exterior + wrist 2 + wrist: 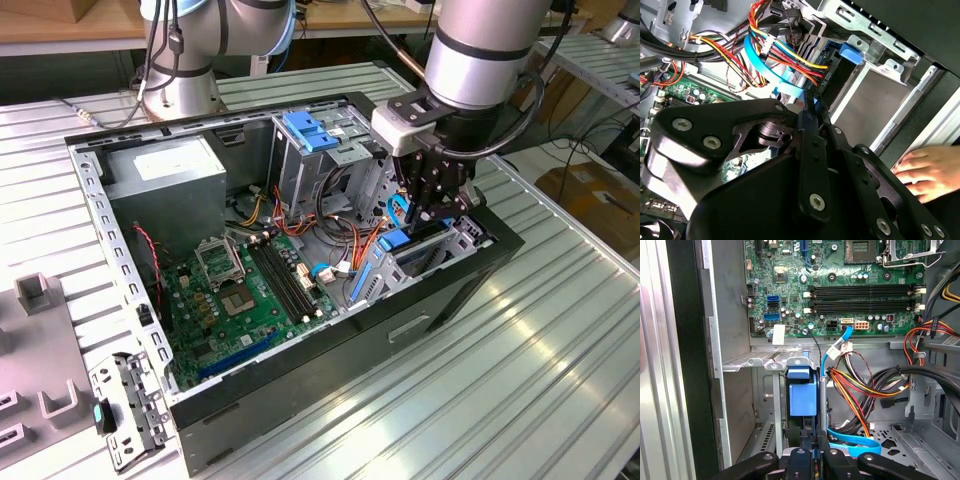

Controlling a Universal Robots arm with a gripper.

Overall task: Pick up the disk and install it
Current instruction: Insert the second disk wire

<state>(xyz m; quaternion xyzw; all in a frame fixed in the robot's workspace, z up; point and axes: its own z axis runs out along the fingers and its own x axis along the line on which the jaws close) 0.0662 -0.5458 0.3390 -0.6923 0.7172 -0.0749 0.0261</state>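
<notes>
One black claw [432,205] hangs low over the drive bay in the open computer case [300,420], its jaws nearly closed on the blue plastic rail of the silver metal disk [803,399], which stands on edge in the bay. Seating seems under way; it calls for a straight push. Orange and blue cables [850,385] crowd beside it, and a hand [925,170] rests near.

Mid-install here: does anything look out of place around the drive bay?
Yes. In the second wrist view a person's hand sits at the outer side of the computer case, close to the end effector working in the bay. A loose blue cable also lies right beside the end effector. Nothing looks broken or spilled.
</notes>
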